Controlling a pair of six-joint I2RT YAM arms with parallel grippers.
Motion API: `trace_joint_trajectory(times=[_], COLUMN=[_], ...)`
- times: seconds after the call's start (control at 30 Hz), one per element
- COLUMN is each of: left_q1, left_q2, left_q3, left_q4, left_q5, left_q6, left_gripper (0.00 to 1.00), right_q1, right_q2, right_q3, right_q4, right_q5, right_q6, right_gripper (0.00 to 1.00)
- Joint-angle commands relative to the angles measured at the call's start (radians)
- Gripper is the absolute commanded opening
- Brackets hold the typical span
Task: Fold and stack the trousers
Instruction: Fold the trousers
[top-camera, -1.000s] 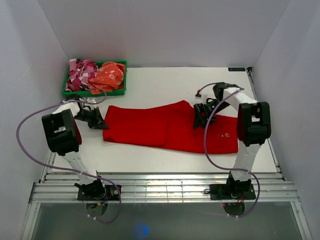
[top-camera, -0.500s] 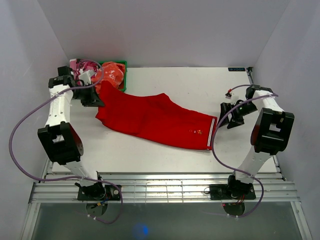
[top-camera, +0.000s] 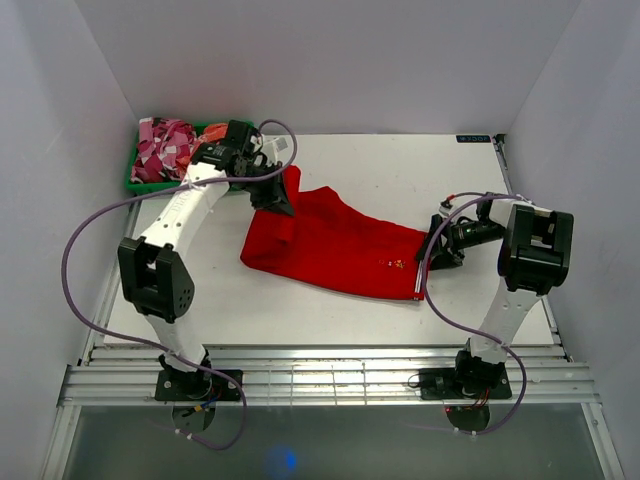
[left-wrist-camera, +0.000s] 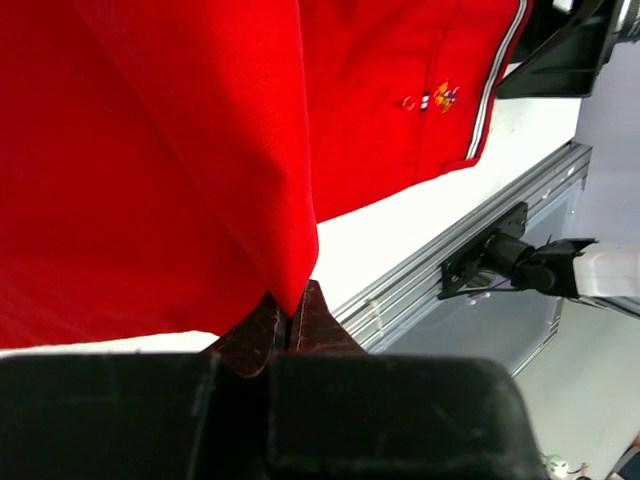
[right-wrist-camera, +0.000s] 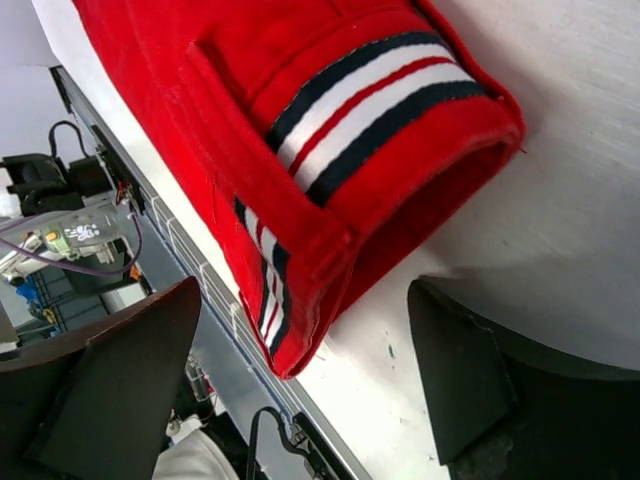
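One fold has begun and the lengthwise one is complete, as we judge it: the trousers (top-camera: 340, 250) lie lengthwise across the middle of the table (top-camera: 400, 165), with the waist end at the right and the leg end lifted off the surface at the left. The left gripper (top-camera: 278, 197) is clamped on that raised leg end, above the cloth and just beside the green bin (top-camera: 130, 185) that holds a patterned garment (top-camera: 160, 145). The right gripper (top-camera: 437, 245) sits low at the waist end with its jaws apart, gripping nothing. We count as left to do: laying the leg end down toward the waist, any further fold, and the stacking, for which no stack is visible yet. The top view gives the overall layout, but it does not settle either grip. The left wrist view does so for its own arm: both pads (left-wrist-camera: 262, 335) are pressed together on a hanging fold of red cloth, and a small emblem (left-wrist-camera: 445, 97) shows near the waistband (left-wrist-camera: 490, 90). The right wrist view shows the two fingers (right-wrist-camera: 120, 400) well apart, flanking the striped waistband corner, which rests flat on the table untouched.
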Motion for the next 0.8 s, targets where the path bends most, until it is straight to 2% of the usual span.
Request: trace_joint_trajectory(times=[0.0,0.03,0.07,0.13,0.17,0.23,0.27,0.3,0.33,0.47,0.77], left_q1=[-0.08,-0.097,-0.114,-0.158,-0.173,-0.219,-0.238,-0.27,-0.282,-0.351,-0.486], left_q2=[0.035,0.065,0.079,0.102,0.122,0.147,0.171,0.184,0.194,0.269,0.412], left_q3=[0.071,0.082,0.093,0.116,0.123,0.159,0.169,0.182,0.194,0.28,0.361], left_q4=[0.054,0.065,0.069,0.095,0.103,0.112,0.114,0.117,0.126,0.152,0.241], left_q5=[0.007,0.01,0.013,0.005,0.007,0.008,0.008,0.008,0.016,0.02,0.05], left_q6=[-0.107,-0.119,-0.148,-0.168,-0.176,-0.196,-0.202,-0.216,-0.225,-0.27,-0.388], left_gripper=[0.0,0.0,0.0,0.0,0.0,0.0,0.0,0.0,0.0,0.0,0.0], right_q1=[0.012,0.015,0.018,0.02,0.023,0.024,0.03,0.035,0.039,0.052,0.066], right_q2=[0.013,0.01,0.009,0.012,0.01,0.01,0.012,0.015,0.016,0.021,-0.002], right_q3=[-0.045,-0.056,-0.065,-0.087,-0.093,-0.114,-0.119,-0.119,-0.115,-0.105,-0.111], right_q4=[0.095,0.111,0.13,0.141,0.149,0.166,0.174,0.175,0.175,0.186,0.189], right_q5=[-0.047,-0.045,-0.042,-0.042,-0.041,-0.044,-0.044,-0.045,-0.047,-0.057,-0.091], right_q6=[0.039,0.045,0.048,0.057,0.062,0.08,0.085,0.088,0.088,0.106,0.119], right_gripper=[0.84,0.78,0.67,0.52,0.39,0.27,0.15,0.11,0.08,0.08,0.08])
